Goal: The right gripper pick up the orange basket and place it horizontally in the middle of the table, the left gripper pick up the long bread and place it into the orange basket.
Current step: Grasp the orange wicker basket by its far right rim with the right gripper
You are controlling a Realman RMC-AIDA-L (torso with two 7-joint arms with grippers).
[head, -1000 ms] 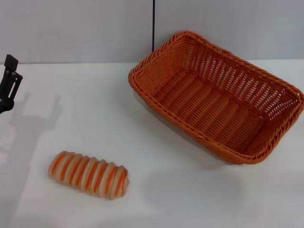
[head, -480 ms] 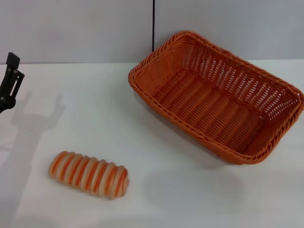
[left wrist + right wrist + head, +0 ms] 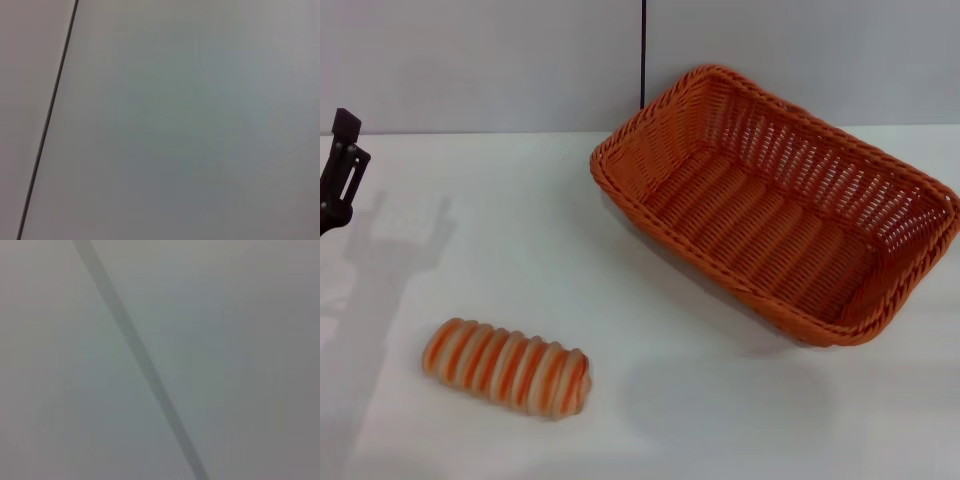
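Observation:
The orange basket (image 3: 775,200) lies on the white table (image 3: 650,400) at the right, set diagonally and holding nothing. The long bread (image 3: 507,366), cream with orange stripes, rests on the table at the front left, well apart from the basket. My left gripper (image 3: 340,172) shows as a black piece at the far left edge of the head view, above the table and far from the bread. The right gripper is out of view. Both wrist views show only a plain grey surface with a dark line.
A grey wall (image 3: 480,60) with a thin vertical dark seam (image 3: 643,50) stands behind the table. The left arm's shadow falls on the tabletop at the left.
The left gripper has stayed in about the same place. The basket and the bread have not moved.

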